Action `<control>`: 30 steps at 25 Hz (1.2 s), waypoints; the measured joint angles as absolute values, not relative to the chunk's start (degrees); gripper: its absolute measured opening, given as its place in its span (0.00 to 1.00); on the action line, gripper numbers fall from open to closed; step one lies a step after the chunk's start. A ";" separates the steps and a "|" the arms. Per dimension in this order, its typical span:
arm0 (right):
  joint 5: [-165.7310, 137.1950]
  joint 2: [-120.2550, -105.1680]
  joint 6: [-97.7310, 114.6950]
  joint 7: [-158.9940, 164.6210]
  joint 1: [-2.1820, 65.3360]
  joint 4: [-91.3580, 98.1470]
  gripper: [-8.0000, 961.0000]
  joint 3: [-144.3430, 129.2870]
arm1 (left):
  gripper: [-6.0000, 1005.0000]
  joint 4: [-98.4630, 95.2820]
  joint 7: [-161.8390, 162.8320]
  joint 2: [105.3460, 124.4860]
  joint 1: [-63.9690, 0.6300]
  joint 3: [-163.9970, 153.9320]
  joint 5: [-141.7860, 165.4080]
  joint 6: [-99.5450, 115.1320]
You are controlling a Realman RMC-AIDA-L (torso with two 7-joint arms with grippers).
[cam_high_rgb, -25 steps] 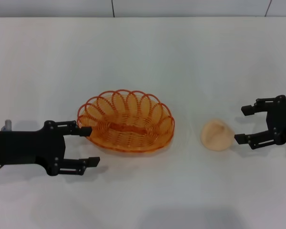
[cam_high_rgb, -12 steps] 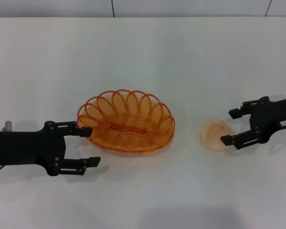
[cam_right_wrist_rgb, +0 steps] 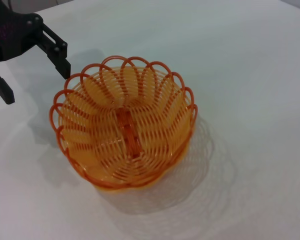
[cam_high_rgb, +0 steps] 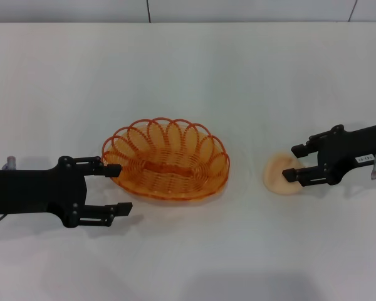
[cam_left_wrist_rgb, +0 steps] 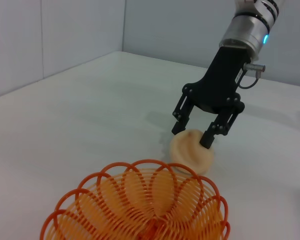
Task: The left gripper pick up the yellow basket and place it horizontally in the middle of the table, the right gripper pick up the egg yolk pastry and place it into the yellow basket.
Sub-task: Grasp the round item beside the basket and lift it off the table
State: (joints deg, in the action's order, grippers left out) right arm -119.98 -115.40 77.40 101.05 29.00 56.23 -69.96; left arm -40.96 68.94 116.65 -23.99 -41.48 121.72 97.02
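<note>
The yellow basket [cam_high_rgb: 133, 135] lies lengthwise near the middle of the table [cam_high_rgb: 188, 75]; it also shows in the left wrist view [cam_left_wrist_rgb: 121, 165] and the right wrist view [cam_right_wrist_rgb: 181, 85]. My left gripper [cam_high_rgb: 121, 189] is open and empty just left of the basket, its far finger close to the rim; it shows in the right wrist view [cam_right_wrist_rgb: 36, 83]. The egg yolk pastry [cam_high_rgb: 276, 177] lies on the table to the right of the basket. My right gripper [cam_high_rgb: 292, 163] is open, its fingers straddling the pastry's right part, as the left wrist view [cam_left_wrist_rgb: 191, 138] shows over the pastry [cam_left_wrist_rgb: 189, 154].
A wall rises behind the table's far edge [cam_high_rgb: 188, 22]. White tabletop surrounds the basket and the pastry on all sides.
My right gripper has moved left and now straddles the pastry, its fingers somewhat closer together. The left gripper and the basket have hardly moved.
</note>
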 joint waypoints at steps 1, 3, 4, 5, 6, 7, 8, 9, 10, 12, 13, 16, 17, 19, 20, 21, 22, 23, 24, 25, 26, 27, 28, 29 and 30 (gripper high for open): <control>-119.93 -115.40 77.35 100.95 29.00 56.18 0.80 -70.04 | 0.77 -40.96 69.01 116.65 -23.99 -41.48 121.72 97.02; -119.88 -115.40 77.24 100.74 29.00 56.14 0.72 -70.13 | 0.77 -40.96 69.15 116.64 -24.00 -41.48 121.69 97.02; -119.84 -115.40 77.21 100.66 29.00 56.14 0.68 -70.15 | 0.77 -40.95 69.19 116.64 -23.99 -41.48 121.66 97.02; -119.79 -115.40 77.17 100.59 29.00 56.14 0.60 -70.16 | 0.77 -40.96 69.22 116.63 -24.00 -41.48 121.64 97.02; -119.75 -115.40 77.15 100.54 28.99 56.14 0.51 -70.19 | 0.77 -40.96 69.24 116.63 -24.00 -41.48 121.64 97.02; -119.73 -115.40 77.14 100.52 28.99 56.14 0.43 -70.24 | 0.77 -40.96 69.25 116.63 -24.00 -41.48 121.64 97.02; -119.73 -115.40 77.13 100.51 28.98 56.14 0.40 -70.28 | 0.77 -40.96 69.26 116.63 -24.00 -41.48 121.63 97.02; -119.72 -115.40 77.13 100.50 28.98 56.14 0.36 -70.34 | 0.77 -40.96 69.27 116.63 -24.00 -41.48 121.63 97.03; -119.72 -115.40 77.13 100.49 28.95 56.14 0.33 -70.40 | 0.77 -40.96 69.27 116.63 -23.99 -41.48 121.63 97.04; -119.58 -115.42 77.24 100.49 28.89 56.14 0.26 -70.43 | 0.77 -40.96 69.26 116.63 -23.98 -41.48 121.63 97.23; -119.35 -115.43 77.42 100.48 28.80 56.15 0.23 -70.43 | 0.77 -40.96 69.27 116.63 -23.96 -41.48 121.63 97.28; -118.68 -115.39 78.36 100.38 28.51 56.45 0.21 -70.16 | 0.77 -41.04 69.26 116.63 -23.67 -41.48 121.63 97.36; -118.49 -115.31 79.07 100.30 28.36 56.72 0.20 -69.80 | 0.77 -41.04 69.25 116.63 -23.56 -41.48 121.63 97.39; -118.22 -115.11 81.24 99.91 28.19 57.44 0.19 -67.98 | 0.77 -41.05 69.14 116.63 -23.37 -41.48 121.63 97.43; -118.17 -115.01 82.18 99.69 28.13 57.74 0.18 -67.04 | 0.77 -41.08 69.08 116.62 -23.31 -41.48 121.63 97.43; -118.16 -114.91 84.04 99.32 28.15 58.11 0.18 -65.25 | 0.77 -41.08 69.08 116.62 -23.31 -41.48 121.63 97.43; -118.16 -114.80 85.80 99.00 28.30 58.34 0.17 -63.62 | 0.77 -41.09 69.07 116.63 -23.27 -41.48 121.63 97.43; -118.16 -114.65 87.67 98.72 28.64 58.56 0.17 -61.70 | 0.77 -41.15 69.12 116.62 -23.21 -41.48 121.70 97.42; -118.15 -114.40 90.16 98.57 29.24 58.94 0.16 -59.00 | 0.77 -41.15 69.12 116.62 -23.21 -41.48 121.70 97.42; -118.12 -114.26 91.67 98.54 29.70 59.30 0.16 -57.30 | 0.77 -41.27 69.16 116.60 -23.16 -41.48 121.76 97.49; -118.05 -114.17 92.96 98.55 30.16 59.73 0.15 -55.89 | 0.77 -41.85 69.20 116.59 -22.96 -41.48 121.77 97.73; -117.65 -114.10 94.35 98.63 30.72 60.26 0.15 -54.66 | 0.77 -42.03 69.22 116.59 -22.91 -41.48 121.77 97.79; -117.14 -114.10 95.31 98.74 31.26 60.65 0.14 -53.85 | 0.77 -42.49 69.28 116.62 -22.73 -41.48 121.77 98.03; -116.39 -114.11 95.89 98.90 31.68 60.87 0.14 -53.70 | 0.77 -42.92 69.43 116.65 -22.56 -41.48 121.77 98.34; -115.42 -114.20 96.31 99.09 32.22 61.05 0.13 -53.71 | 0.77 -43.25 69.66 116.67 -22.46 -41.48 121.76 98.72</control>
State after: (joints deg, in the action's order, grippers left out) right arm -115.42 -114.20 96.31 99.10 32.22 61.05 -53.71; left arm -43.25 69.66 116.67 -22.46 -41.48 121.76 98.72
